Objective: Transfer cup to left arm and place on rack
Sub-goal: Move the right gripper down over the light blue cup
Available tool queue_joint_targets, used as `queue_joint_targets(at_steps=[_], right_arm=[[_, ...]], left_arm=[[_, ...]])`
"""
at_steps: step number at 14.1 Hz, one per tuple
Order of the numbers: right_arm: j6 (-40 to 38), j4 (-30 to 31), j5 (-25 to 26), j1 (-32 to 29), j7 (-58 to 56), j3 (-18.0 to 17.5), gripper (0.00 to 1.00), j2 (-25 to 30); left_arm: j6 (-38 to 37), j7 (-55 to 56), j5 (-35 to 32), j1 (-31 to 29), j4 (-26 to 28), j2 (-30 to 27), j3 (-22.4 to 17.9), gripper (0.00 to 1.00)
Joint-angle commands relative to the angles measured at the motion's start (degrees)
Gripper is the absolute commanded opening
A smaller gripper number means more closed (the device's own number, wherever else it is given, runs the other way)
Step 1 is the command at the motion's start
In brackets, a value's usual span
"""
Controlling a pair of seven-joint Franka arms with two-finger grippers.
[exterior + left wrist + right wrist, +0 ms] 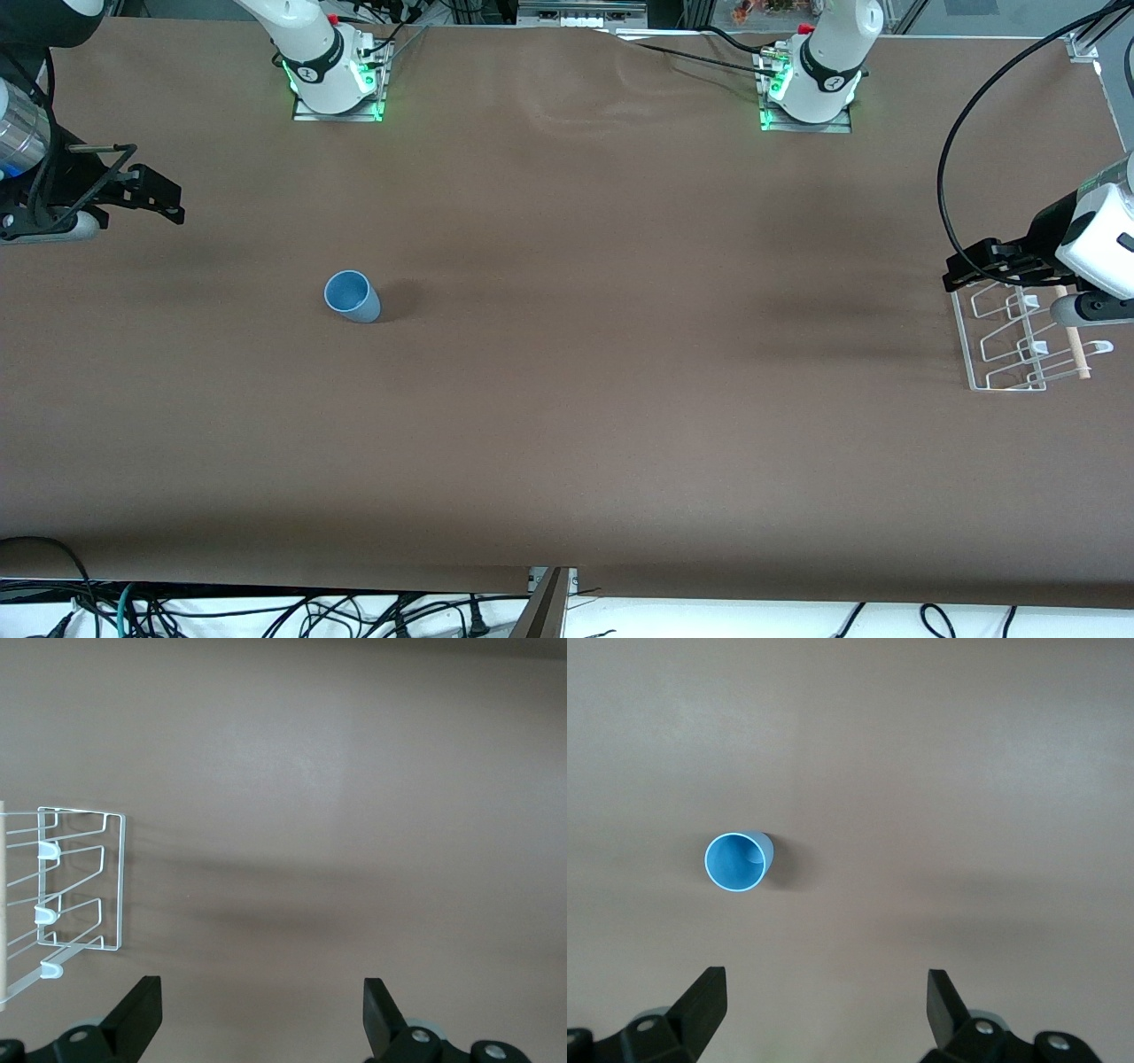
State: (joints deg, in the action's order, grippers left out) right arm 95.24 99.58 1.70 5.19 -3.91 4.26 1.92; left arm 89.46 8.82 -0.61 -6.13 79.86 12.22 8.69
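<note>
blue cup (739,862) upright on brown table (939,771), right claw (827,1010) fingers wide apart above.

right arm hangs out at its own end of the table, silver cuff showing, right gripper (164,199) up in the air with fingers (700,1005) spread wide, nothing between them. left arm waits at its end, left gripper (974,264) raised, black fingers (137,1014) spread wide too, empty.

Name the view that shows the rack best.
Front view: the whole rack shows at the left arm's end of the table, partly covered by the left pincer. The left wrist view shows only part of it; the right wrist view shows none.
</note>
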Motion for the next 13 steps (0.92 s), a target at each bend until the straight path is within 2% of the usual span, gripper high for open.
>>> queue_joint_targets(at_steps=[1, 9, 11, 13], right_arm=[[-0.94, -1.58, 0.68, 0.08, 0.3, 0.04, 1.0, -1.21], [-1.11, -2.9, 0.59, 0.69, 0.48, 0.04, 1.0, -3.41], [-0.85, -1.94, 0.33, 0.96, 0.57, 0.04, 1.0, -5.77], [3.95, 0.78, 0.41, 3.4, 3.8, -0.05, 1.0, -8.59]], left_arm=[[-1.4, 0.59, 0.96, -0.28, -1.11, -0.09, 0.36, 1.0], [-1.57, 0.59, 0.78, -0.54, -1.11, -0.09, -0.34, 1.0], [-2.19, 0.32, 0.87, -0.72, -1.11, -0.53, -0.87, 1.0], [-2.19, 0.41, 0.96, -0.63, -1.2, -0.53, -0.52, 1.0]])
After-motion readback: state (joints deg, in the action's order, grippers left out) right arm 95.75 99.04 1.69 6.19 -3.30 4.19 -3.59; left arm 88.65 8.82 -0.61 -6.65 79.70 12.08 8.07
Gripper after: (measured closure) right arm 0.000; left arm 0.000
